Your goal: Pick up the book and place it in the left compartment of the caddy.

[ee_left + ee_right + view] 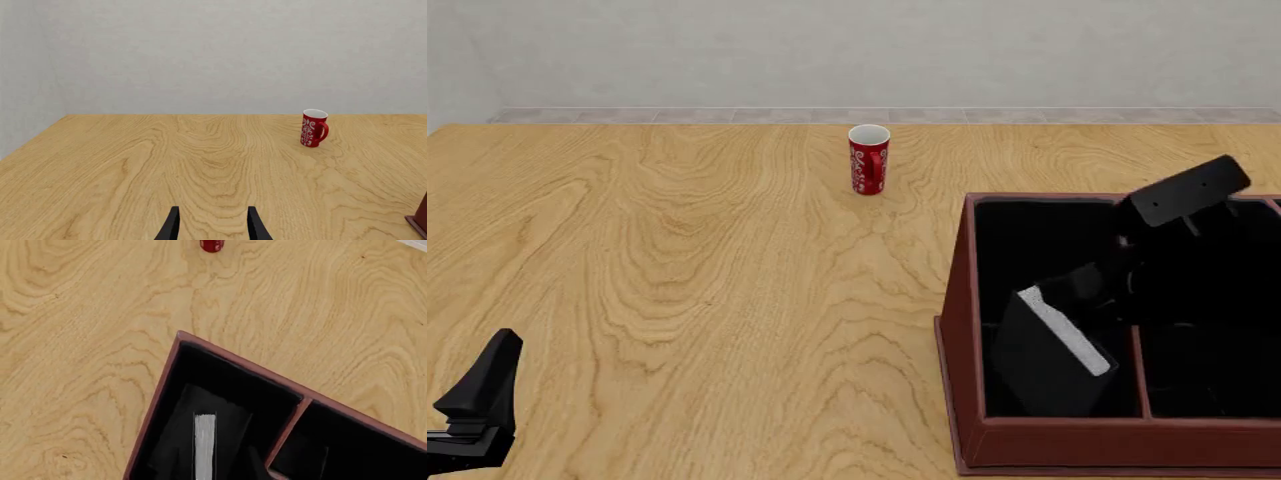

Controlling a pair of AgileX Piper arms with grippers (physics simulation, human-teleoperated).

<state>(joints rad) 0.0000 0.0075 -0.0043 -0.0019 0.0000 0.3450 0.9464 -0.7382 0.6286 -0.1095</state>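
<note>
The black book [1048,350] with white page edges leans tilted inside the left compartment [1028,240] of the dark red-brown caddy [957,300]. My right gripper [1098,290] hangs just above the book's upper end. In the right wrist view the book [205,440] lies between the gripper's spread fingers, which stand apart from its white page edge, so the gripper looks open. That view also shows the caddy [157,400] and its left compartment [220,375]. My left gripper [474,400] rests open and empty near the table's front left corner; its fingertips [172,225] show in the left wrist view.
A red patterned cup [869,160] stands upright toward the back of the wooden table, left of the caddy, also visible as the cup [313,128] and cup [212,245]. The caddy's corner [420,217] shows in the left wrist view. A crossbar divides the caddy's right side.
</note>
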